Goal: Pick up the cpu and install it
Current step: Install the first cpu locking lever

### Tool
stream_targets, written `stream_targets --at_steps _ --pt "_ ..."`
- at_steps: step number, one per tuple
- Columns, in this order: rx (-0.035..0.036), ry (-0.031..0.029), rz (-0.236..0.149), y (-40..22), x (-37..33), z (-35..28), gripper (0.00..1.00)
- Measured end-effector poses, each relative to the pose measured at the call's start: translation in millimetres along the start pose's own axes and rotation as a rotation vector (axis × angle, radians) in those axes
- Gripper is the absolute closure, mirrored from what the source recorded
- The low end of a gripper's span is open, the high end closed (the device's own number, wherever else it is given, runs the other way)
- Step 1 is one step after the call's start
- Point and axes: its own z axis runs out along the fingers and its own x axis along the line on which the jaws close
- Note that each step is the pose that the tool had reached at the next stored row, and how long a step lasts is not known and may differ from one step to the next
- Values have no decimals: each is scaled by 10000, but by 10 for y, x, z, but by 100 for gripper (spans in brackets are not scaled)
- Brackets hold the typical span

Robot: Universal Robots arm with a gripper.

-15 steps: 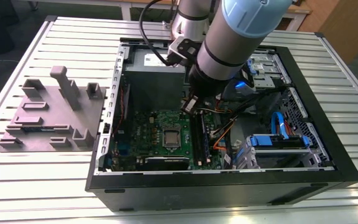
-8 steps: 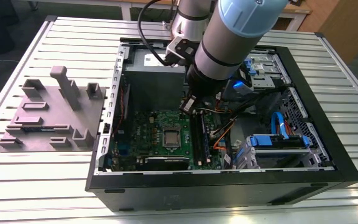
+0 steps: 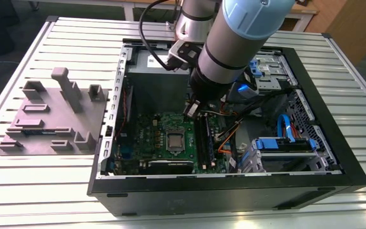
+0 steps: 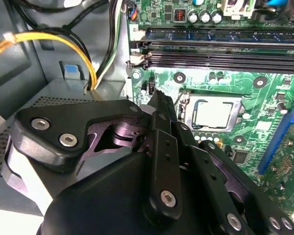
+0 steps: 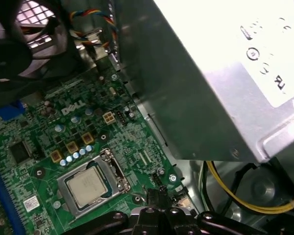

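While the arm reaches into the open computer case (image 3: 354, 176) in the exterior view, the gripper (image 3: 191, 109) hangs above the motherboard (image 3: 146, 138); the cpu (image 3: 175, 140) lies flat in its socket, nearer the case's front wall than the gripper.

In the second wrist view, the cpu (image 4: 213, 113) sits seated beyond the fingertip (image 4: 161, 99). The jaws appear together and hold nothing.

In the first wrist view, the cpu (image 5: 87, 188) lies inside the socket frame (image 5: 112, 164), beside the power supply (image 5: 225, 78).
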Motion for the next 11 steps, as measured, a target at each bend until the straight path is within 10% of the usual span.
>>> stream_targets --at_steps 11 --pt "-1 50 -323 5 21 -1 90"
